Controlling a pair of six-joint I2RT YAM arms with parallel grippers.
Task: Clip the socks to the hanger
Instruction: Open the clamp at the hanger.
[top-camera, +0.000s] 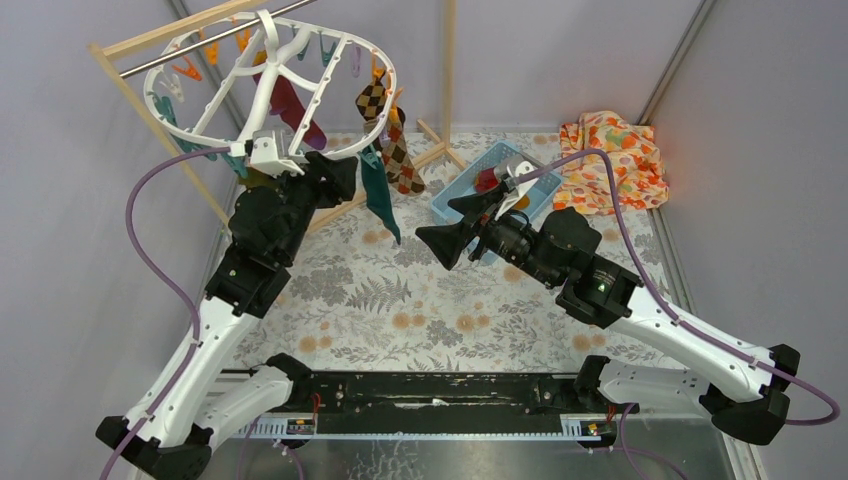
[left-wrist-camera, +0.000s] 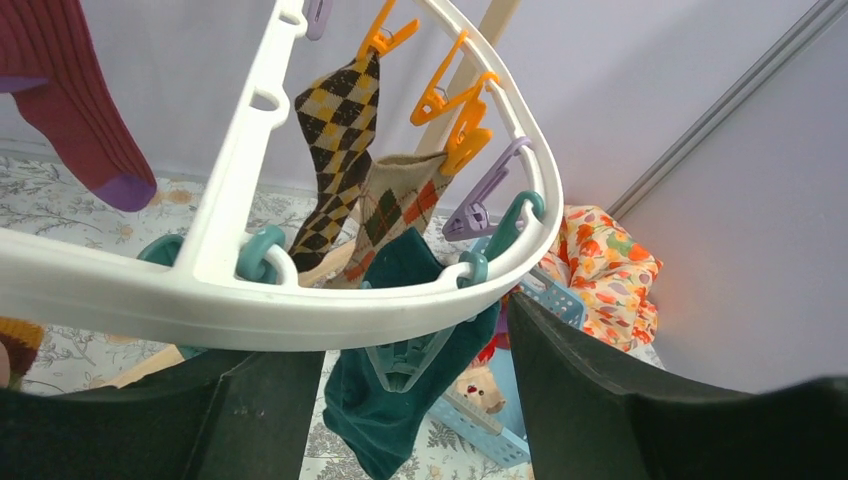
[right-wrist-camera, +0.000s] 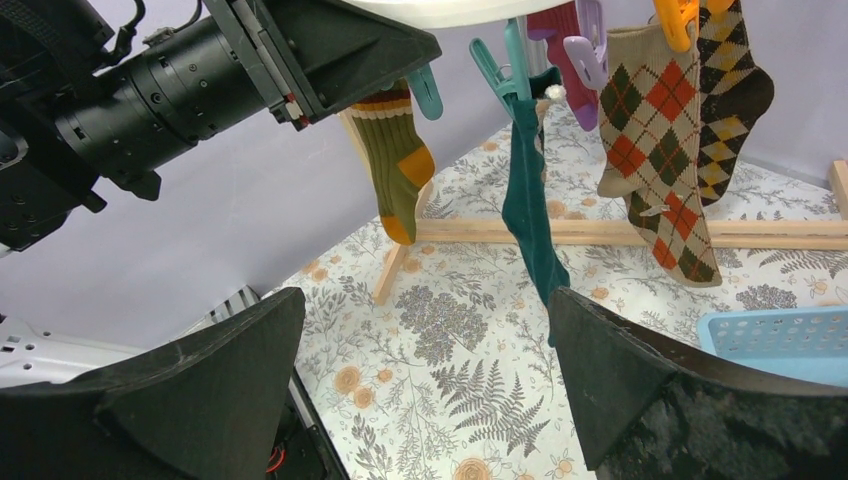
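Left jaws by curved white plastic hanger (left-wrist-camera: 300, 322)

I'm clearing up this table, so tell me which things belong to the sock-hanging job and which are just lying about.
Job: white hanger, teal sock, argyle socks, maroon sock, olive sock, blue basket with a red item inside.
Lying about: orange floral cloth, wooden rack, which only carries the hanger.

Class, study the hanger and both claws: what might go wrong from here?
The left claw sits right at the hanger rim with the teal sock just beyond its fingers; a careless pull may tug that sock loose. The hanger looks tilted, so a knock might swing it and shake the argyle socks.
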